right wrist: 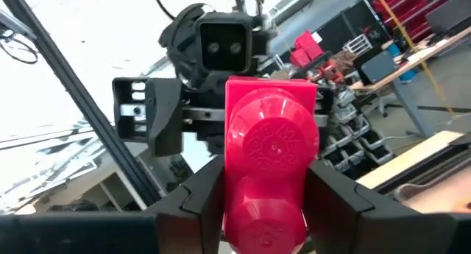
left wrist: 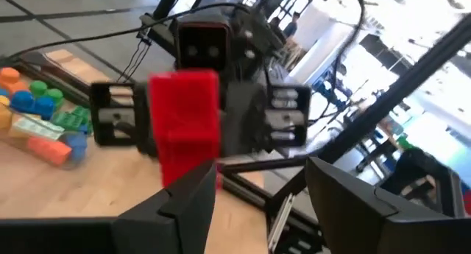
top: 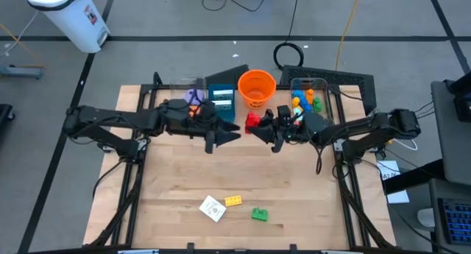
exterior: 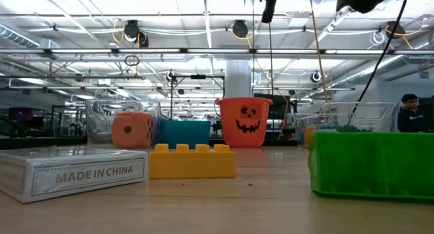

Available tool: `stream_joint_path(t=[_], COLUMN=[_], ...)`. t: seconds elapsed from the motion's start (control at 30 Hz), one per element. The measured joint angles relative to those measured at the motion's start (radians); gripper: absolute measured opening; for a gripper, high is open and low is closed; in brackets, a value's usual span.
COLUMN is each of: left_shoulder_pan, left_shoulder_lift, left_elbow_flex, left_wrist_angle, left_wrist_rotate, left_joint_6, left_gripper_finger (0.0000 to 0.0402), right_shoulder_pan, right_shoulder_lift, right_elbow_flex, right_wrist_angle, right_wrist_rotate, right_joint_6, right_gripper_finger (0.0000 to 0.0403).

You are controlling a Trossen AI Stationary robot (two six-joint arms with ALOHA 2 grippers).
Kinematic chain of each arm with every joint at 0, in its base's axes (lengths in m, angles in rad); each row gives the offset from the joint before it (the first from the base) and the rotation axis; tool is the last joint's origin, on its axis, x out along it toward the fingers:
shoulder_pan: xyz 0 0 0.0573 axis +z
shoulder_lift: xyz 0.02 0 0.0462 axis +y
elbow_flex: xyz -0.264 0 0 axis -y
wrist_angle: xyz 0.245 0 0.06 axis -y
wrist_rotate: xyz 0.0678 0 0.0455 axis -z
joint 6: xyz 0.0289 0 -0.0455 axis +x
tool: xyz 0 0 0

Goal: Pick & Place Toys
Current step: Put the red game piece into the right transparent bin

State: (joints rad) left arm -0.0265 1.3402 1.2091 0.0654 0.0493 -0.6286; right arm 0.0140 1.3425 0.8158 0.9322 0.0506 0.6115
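The right pincer (top: 259,125) grasps a red brick (right wrist: 270,154) between its fingers, raised above the tabletop (top: 294,188) near the far edge, just in front of the orange bucket (top: 257,86). Facing it, the left pincer (top: 234,133) stands released, its fingers (left wrist: 184,202) parted and clear of the brick. Near the front edge lie a white card (top: 212,208), a yellow brick (top: 233,201) and a green brick (top: 260,214).
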Motion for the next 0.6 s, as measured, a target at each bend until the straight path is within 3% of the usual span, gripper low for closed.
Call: stream_joint_path(t=[0.13, 0.3, 0.43, 0.6], left_shoulder_pan=[0.0, 0.0, 0.0, 0.005], left_shoulder_lift=[-0.07, -0.16, -0.232, -0.308], left_elbow_flex=[0.0, 0.0, 0.0, 0.0], left_wrist_angle=[-0.099, -0.223, -0.301, -0.363], left_wrist_rotate=[-0.006, -0.021, -0.032, -0.086], left_joint_6=[0.031, 0.073, 0.127, 0.211], left_gripper_finger=[0.0214, 0.0202, 0.0191, 0.0182], right_shoulder_pan=[-0.033, -0.079, -0.137, -0.246], right_shoulder_lift=[-0.058, -0.183, -0.297, -0.351], right_elbow_flex=[0.0, 0.0, 0.052, 0.228], right_wrist_angle=[-0.069, -0.303, -0.65, -1.153], right_wrist_rotate=[-0.001, -0.002, 0.002, 0.004], right_joint_6=[-0.02, -0.073, -0.109, -0.134], right_gripper_finger=[0.014, 0.0139, 0.0138, 0.0138])
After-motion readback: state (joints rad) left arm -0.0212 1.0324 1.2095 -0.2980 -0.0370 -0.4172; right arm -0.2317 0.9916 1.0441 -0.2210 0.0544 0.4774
